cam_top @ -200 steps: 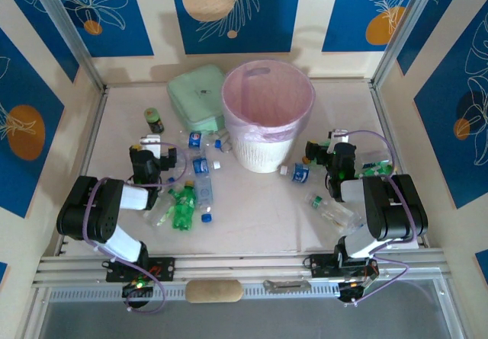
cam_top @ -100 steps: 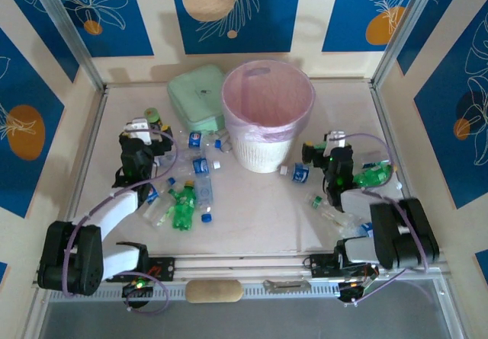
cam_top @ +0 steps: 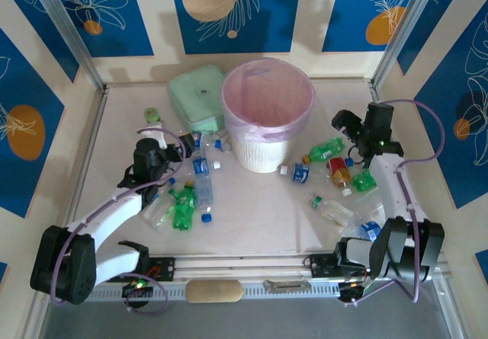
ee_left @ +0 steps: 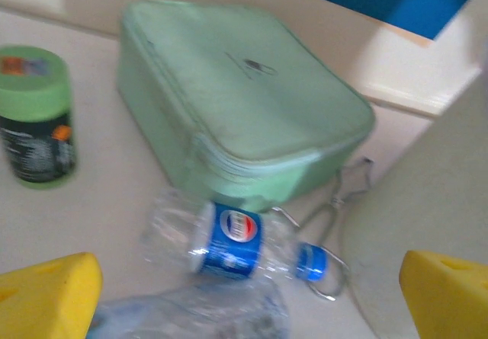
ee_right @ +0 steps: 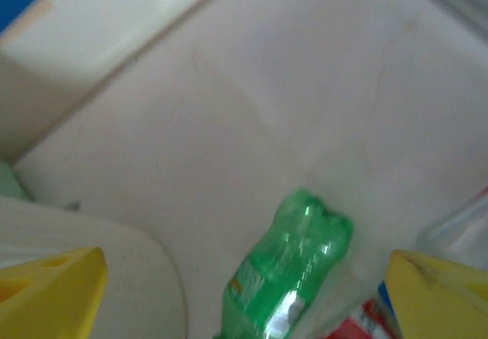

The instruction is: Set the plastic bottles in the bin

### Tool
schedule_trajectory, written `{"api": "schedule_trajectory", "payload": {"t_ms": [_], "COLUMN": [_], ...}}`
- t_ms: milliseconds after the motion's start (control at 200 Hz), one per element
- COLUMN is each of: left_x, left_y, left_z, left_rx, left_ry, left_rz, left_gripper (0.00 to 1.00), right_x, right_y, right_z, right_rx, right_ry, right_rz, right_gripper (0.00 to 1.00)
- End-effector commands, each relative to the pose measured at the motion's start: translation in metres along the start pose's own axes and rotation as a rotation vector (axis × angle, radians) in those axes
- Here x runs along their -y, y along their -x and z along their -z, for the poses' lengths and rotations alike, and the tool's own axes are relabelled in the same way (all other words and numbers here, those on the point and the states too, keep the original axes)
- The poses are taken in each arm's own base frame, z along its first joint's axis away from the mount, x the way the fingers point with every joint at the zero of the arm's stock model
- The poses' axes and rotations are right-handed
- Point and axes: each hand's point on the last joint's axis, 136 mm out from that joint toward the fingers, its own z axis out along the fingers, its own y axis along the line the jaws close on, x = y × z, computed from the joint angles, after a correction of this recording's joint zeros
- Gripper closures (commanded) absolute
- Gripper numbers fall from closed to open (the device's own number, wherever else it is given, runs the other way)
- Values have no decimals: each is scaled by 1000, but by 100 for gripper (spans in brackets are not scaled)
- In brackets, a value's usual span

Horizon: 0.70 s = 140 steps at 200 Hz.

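The bin [cam_top: 267, 118], white with a pink liner, stands at the table's middle back. Several clear plastic bottles with blue labels [cam_top: 202, 177] and a green one [cam_top: 183, 206] lie to its left. My left gripper [cam_top: 181, 150] hangs open well above them, its yellow fingertips [ee_left: 47, 292] short of a blue-labelled bottle [ee_left: 238, 241] in front of the mint box. My right gripper [cam_top: 345, 129] is open above a green bottle [cam_top: 324, 150] right of the bin. That green bottle [ee_right: 293, 267] lies on the table below the yellow fingertips [ee_right: 438, 293], untouched.
A mint-green box [cam_top: 197, 95] and a dark jar with a green lid [cam_top: 153, 115] sit at the back left. A red-labelled bottle [cam_top: 339, 173], another green bottle [cam_top: 364, 180] and clear bottles [cam_top: 329, 209] lie right of the bin. The bin wall [ee_right: 114, 278] is close on my right gripper's left.
My right arm has swung back and to the right, uncovering the green and red-labelled bottles. My left gripper has shifted right toward the blue-labelled bottles.
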Motion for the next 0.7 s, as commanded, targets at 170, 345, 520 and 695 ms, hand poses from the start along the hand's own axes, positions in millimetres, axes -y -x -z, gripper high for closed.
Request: {"api": "schedule_trajectory", "payload": {"t_ms": [170,345,520,695], "left_x": [46,35,22,18], "left_y": [-29,-32,-29,-26], "left_z": [-11,-8,0,6], "left_rx": [-100,-99,-70,-48], "left_ry": [-104,-57,3,22], "left_rz": [31,36,23,24], "left_gripper": [0,0,0,0], "right_x": [3,7,15,15], "right_y": [-69,-70,-75,-75], "right_z": [-16,-31,-51,-73], "right_rx": [-353,-330,-323,-328], "right_ry": [-74,-116,-139,-139], "right_rz": [-160,-183,-225,-239], "right_gripper": [16,17,17,17]}}
